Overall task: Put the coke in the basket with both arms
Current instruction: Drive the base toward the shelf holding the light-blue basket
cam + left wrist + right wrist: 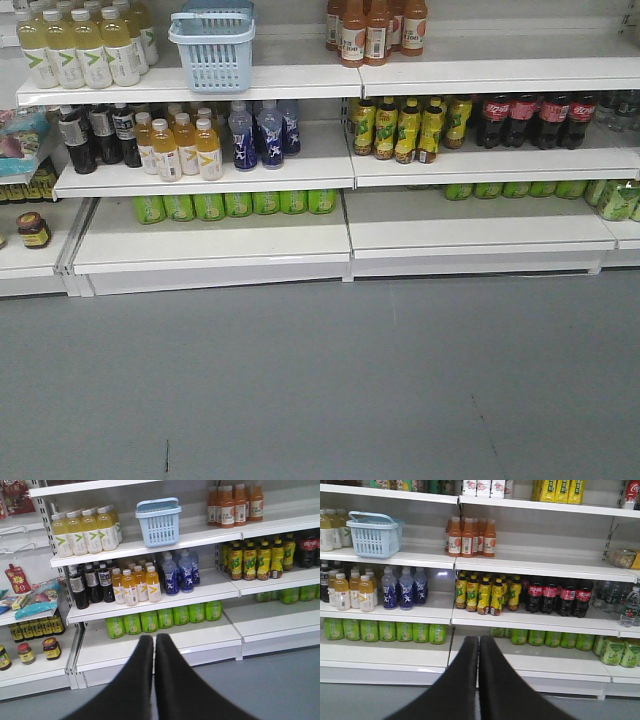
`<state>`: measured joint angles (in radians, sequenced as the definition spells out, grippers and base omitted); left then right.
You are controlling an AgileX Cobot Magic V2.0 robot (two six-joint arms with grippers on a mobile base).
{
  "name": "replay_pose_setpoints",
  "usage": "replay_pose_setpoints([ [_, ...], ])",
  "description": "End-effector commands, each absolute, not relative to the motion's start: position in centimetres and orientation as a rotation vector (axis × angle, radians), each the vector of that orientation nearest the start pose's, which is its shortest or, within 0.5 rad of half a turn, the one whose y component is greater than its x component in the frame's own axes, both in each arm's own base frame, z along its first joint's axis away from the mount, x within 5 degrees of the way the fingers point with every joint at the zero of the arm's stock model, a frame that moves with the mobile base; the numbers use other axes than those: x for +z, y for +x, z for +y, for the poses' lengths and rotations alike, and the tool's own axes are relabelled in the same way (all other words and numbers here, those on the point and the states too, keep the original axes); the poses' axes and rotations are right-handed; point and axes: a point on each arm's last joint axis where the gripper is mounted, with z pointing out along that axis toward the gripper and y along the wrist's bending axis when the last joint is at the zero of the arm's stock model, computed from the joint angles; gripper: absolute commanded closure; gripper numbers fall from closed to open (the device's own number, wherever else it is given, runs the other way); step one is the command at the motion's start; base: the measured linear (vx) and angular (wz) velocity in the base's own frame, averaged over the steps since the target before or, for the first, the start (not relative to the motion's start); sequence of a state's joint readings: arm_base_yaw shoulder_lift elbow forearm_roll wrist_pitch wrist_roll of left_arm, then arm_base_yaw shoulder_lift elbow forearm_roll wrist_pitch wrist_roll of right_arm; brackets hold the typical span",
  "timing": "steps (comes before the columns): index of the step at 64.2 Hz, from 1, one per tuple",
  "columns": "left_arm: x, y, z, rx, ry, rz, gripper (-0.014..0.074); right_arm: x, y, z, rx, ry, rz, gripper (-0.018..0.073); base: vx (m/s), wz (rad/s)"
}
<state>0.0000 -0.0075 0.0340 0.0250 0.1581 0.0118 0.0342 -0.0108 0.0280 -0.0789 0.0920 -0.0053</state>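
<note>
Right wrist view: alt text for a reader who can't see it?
Two black fingers, closed together, point at store shelves. A light blue basket sits on a shelf at left; dark cola bottles stand one shelf lower, at right.

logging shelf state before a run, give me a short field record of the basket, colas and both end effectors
basket: light blue basket upright on a white shelf, right of pale yellow drinks
cola: dark cola bottles with red labels on the next shelf down, right bay
left: left end effector shut, holding nothing
right: right end effector shut, holding nothing
coke in basket: no red seen through the slots
</note>
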Motion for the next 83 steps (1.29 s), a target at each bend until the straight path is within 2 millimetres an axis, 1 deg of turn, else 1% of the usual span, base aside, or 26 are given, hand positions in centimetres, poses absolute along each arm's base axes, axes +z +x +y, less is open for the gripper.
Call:
replay_pose_setpoints([
  [1, 19.55, 5.58, 0.01, 0.026, 0.026, 1.578, 0.0603, 20.01, 5.58, 0.16, -0.052, -0.094, 1.507, 0.0568, 0.03, -0.01],
  [47, 19.49, 5.58, 0.01, 0.026, 0.026, 1.584, 0.0603, 20.01, 5.58, 0.16, -0.052, -0.094, 1.507, 0.0568, 0.10, -0.02],
  [83, 19.49, 5.58, 0.01, 0.026, 0.026, 1.584, 0.0603, 20.01, 5.58, 0.16, -0.052, -0.094, 1.507, 0.0568, 0.11, 0.07],
])
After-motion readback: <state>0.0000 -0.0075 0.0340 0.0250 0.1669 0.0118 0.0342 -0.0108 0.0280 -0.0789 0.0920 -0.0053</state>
